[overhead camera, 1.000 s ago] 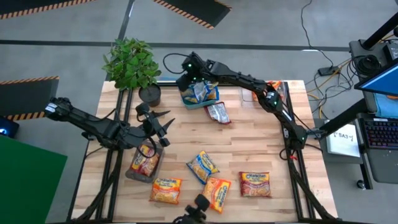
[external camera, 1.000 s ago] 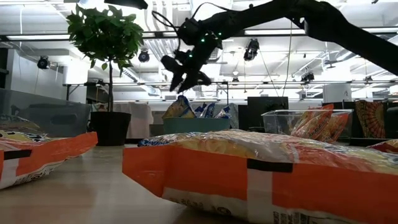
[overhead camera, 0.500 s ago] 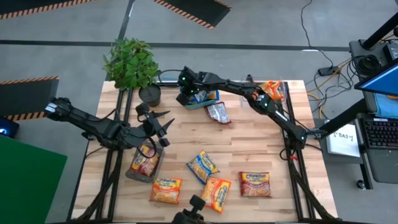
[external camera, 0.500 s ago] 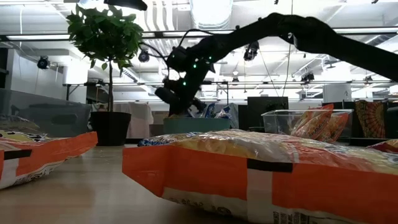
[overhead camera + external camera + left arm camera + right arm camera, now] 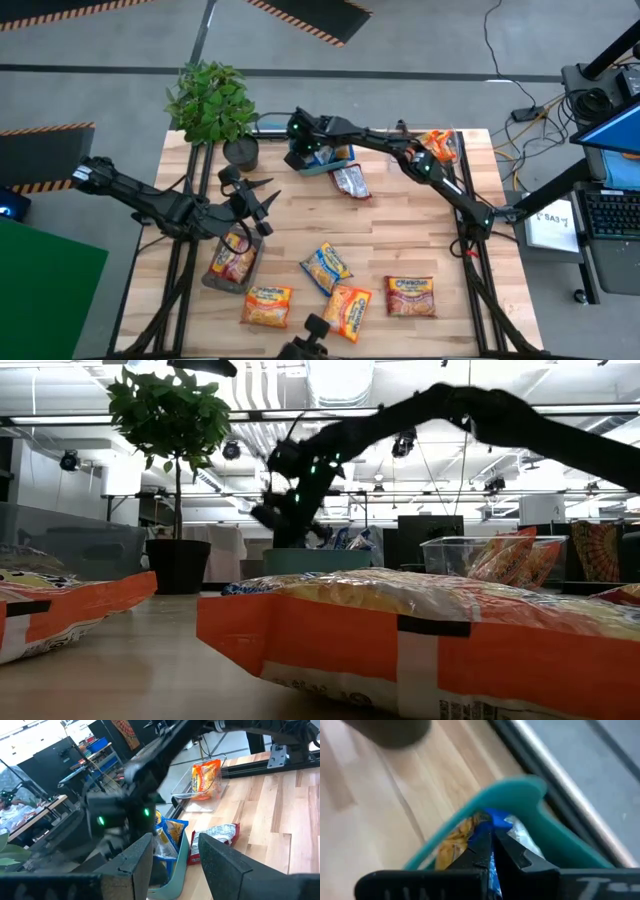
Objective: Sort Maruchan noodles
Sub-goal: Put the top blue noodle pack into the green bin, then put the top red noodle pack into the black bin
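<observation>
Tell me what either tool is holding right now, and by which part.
The right tool is shut on the top edge of a blue-and-white noodle packet in the teal tray. The left tool holds nothing.

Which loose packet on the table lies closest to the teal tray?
The red-and-silver noodle packet, lying beside the teal tray; the other loose packets lie near the table's front edge.

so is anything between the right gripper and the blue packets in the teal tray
Nothing visible. The right gripper is down at the teal tray at the table's far edge, its fingers shut and their tips against a blue packet inside the rim. The left gripper waits well away, open, over the table's left side.
</observation>
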You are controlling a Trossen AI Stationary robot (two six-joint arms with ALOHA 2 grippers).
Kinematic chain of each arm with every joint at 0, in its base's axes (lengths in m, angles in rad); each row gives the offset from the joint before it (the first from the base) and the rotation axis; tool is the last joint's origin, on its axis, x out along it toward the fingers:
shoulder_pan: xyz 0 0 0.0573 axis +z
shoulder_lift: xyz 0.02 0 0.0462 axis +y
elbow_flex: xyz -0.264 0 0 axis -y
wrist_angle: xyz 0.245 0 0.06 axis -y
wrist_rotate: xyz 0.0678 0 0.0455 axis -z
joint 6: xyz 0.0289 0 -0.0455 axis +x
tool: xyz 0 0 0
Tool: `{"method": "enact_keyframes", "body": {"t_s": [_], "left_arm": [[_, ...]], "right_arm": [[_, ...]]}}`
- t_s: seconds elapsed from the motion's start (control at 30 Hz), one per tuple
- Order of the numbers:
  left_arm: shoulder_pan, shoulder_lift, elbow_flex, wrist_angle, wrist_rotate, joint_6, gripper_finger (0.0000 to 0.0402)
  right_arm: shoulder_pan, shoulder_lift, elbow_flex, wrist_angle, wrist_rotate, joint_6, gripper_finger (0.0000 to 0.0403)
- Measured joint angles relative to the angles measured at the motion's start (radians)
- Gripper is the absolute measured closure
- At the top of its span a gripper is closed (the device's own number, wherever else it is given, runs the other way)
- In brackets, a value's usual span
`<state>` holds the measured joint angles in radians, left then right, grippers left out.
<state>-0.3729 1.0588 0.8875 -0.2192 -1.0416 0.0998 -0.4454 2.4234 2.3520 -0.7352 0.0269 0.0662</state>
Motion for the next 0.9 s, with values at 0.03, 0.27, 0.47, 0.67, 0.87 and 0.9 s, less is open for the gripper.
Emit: {"method": "enact_keyframes", "body": {"t_s": [0.03, 0.27, 0.47, 0.67, 0.87, 0.9], "left_arm": [[0.0, 0.0, 0.0, 0.0, 0.0, 0.0, 0.026], [0.0, 0.0, 0.0, -0.001, 0.0, -0.004, 0.026], [0.0, 0.0, 0.0, -0.001, 0.003, -0.004, 0.026], [0.0, 0.003, 0.0, 0.0, 0.006, -0.015, 0.026], [0.0, 0.027, 0.0, 0.002, 0.039, -0.016, 0.026], [0.0, 0.032, 0.0, 0.001, 0.041, -0.016, 0.026]], "right_arm": [[0.0, -0.016, 0.002, 0.001, 0.0, -0.001, 0.0394], [0.008, -0.139, 0.004, -0.14, -0.001, -0.008, 0.0394], [0.055, -0.257, -0.006, -0.392, -0.001, -0.015, 0.0394], [0.17, -0.356, -0.109, -0.502, -0.003, -0.003, 0.0394], [0.295, -0.543, -0.47, -0.329, 0.006, 0.056, 0.0394], [0.314, -0.58, -0.551, -0.261, 0.014, 0.071, 0.0394]]}}
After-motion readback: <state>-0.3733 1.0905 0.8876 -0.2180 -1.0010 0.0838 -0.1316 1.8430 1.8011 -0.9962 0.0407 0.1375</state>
